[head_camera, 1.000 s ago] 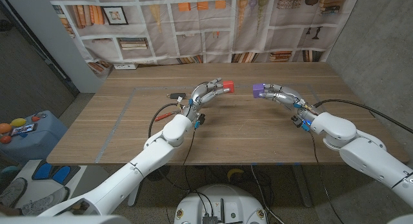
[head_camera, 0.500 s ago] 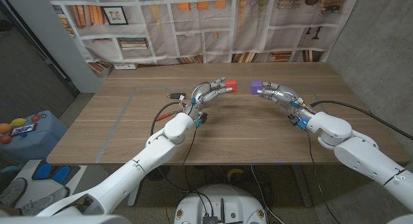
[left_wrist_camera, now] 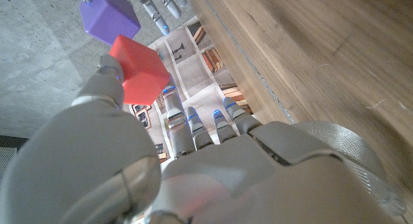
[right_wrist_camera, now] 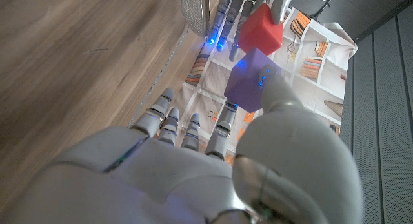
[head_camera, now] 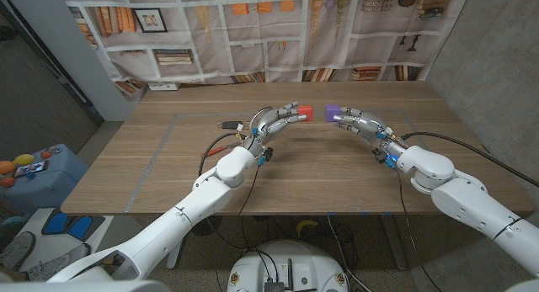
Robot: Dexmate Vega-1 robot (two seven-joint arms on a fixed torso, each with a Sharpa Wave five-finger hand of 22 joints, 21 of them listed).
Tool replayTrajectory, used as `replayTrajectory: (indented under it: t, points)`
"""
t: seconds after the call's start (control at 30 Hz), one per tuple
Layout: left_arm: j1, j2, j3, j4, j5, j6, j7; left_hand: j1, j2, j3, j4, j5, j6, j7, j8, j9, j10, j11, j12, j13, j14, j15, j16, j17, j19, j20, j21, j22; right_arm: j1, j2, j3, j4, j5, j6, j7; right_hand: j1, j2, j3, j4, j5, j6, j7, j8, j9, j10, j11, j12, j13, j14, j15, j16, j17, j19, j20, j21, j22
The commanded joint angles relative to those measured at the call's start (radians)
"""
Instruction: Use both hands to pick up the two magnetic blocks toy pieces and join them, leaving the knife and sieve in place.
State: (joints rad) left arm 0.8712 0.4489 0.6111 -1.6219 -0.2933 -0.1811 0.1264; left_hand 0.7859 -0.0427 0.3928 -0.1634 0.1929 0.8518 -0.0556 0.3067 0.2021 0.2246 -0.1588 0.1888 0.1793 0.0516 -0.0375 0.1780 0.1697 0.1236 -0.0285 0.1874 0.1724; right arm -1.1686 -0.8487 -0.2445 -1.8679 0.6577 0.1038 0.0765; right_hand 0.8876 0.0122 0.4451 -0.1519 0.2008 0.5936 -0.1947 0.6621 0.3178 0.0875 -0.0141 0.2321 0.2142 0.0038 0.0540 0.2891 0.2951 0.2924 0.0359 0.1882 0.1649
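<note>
left hand: the left hand has the red block pinched at its fingertips, lifted off the worktop; from the left wrist you can see the other fingers stretched out loose.
right hand: the right hand grips the purple block the same way, also up in the air.
blocks: the red block sits just beside the purple block, a thin gap between them in the head view; can't tell if they're touching yet.
sieve: the sieve lies on the worktop near the left hand, on the side away from the purple block.
</note>
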Motion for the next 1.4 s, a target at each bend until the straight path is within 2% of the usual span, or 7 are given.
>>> replayTrajectory:
  t: [0.03, 0.63, 1.4]
  points:
    - [-0.005, -0.009, 0.009, 0.010, -0.010, -0.006, -0.013, 0.051, 0.055, 0.001, 0.001, 0.004, 0.052, -0.050, 0.001, 0.005, 0.001, 0.005, 0.007, 0.002, -0.002, -0.005, 0.003, 0.004, -0.001, 0.000, 0.004, 0.003, 0.020, 0.007, -0.028, 0.023, 0.011, 0.018, 0.004, -0.004, 0.011, -0.004, 0.001, 0.009, 0.078, 0.012, 0.018, 0.002, 0.007, 0.006, -0.001, -0.001, -0.003, 0.007, 0.005, 0.003, 0.003, 0.000, -0.001, 0.003]
    - [-0.020, -0.026, 0.018, 0.030, -0.019, -0.008, -0.025, 0.050, 0.058, -0.001, 0.000, 0.005, 0.055, -0.051, -0.002, 0.006, 0.001, 0.006, 0.007, 0.002, 0.000, -0.003, 0.004, 0.004, -0.001, 0.003, 0.005, 0.003, 0.045, 0.020, -0.059, 0.035, -0.005, 0.030, 0.002, -0.004, 0.015, -0.008, -0.003, 0.015, 0.081, 0.006, 0.016, -0.006, 0.007, 0.007, -0.003, -0.001, -0.003, 0.006, 0.005, 0.005, 0.003, 0.001, 0.000, 0.003]
    - [-0.018, -0.010, 0.023, 0.009, -0.016, 0.018, -0.029, 0.052, 0.062, -0.003, -0.002, 0.005, 0.057, -0.050, -0.007, 0.007, -0.002, 0.011, 0.007, 0.003, -0.001, -0.002, 0.004, 0.003, 0.000, 0.006, 0.006, 0.003, 0.062, 0.015, -0.074, 0.035, 0.003, 0.020, 0.015, -0.005, 0.020, -0.015, -0.006, 0.021, 0.083, 0.014, 0.013, -0.016, 0.010, 0.012, -0.006, -0.001, -0.002, 0.011, 0.005, 0.008, 0.005, 0.004, 0.001, 0.003]
